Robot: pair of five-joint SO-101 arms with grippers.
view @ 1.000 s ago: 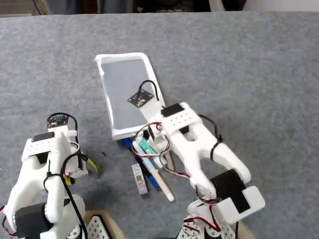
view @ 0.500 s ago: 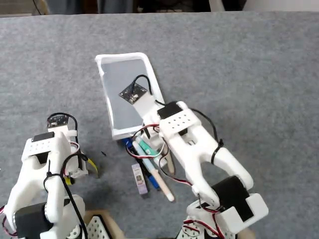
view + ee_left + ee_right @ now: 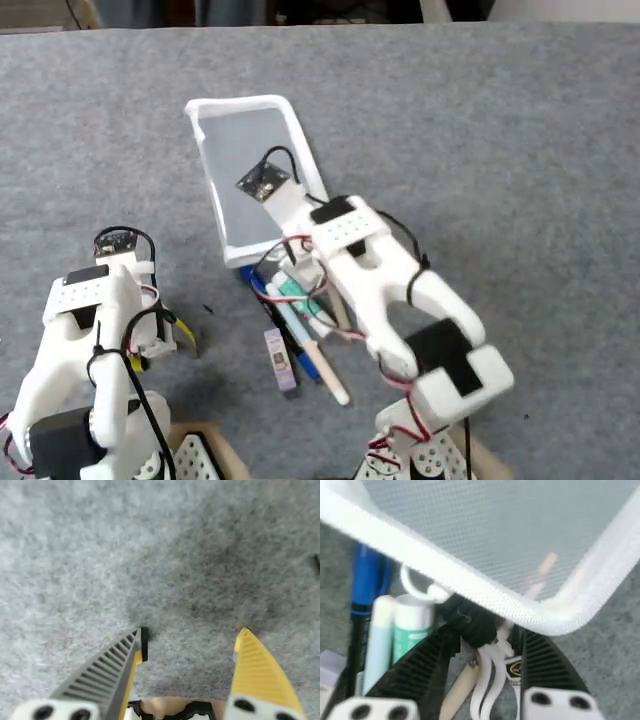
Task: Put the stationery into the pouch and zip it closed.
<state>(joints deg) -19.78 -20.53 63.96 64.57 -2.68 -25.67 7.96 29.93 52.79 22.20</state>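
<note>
The white mesh pouch (image 3: 250,165) lies flat at the table's middle, its near rim (image 3: 470,587) just beyond my right gripper (image 3: 487,630). That gripper (image 3: 290,262) stands at the pouch's near edge, jaws partly apart, with a black piece (image 3: 472,625) and white cords between them. Beside it lie a blue pen (image 3: 367,587), a teal marker (image 3: 292,292), a cream pen (image 3: 322,365) and a small purple eraser (image 3: 280,360). A wooden stick (image 3: 542,570) shows through the mesh. My left gripper (image 3: 192,637) hangs open over bare felt (image 3: 183,338), far left of the pouch.
Grey felt (image 3: 500,150) covers the whole table, with wide free room to the right and far side. The arms' bases and a wooden board (image 3: 205,450) sit at the near edge. A small black speck (image 3: 208,308) lies by the left arm.
My right arm has pushed forward and left over the stationery. The pouch has slid a little away and left with it. The left arm has stayed still.
</note>
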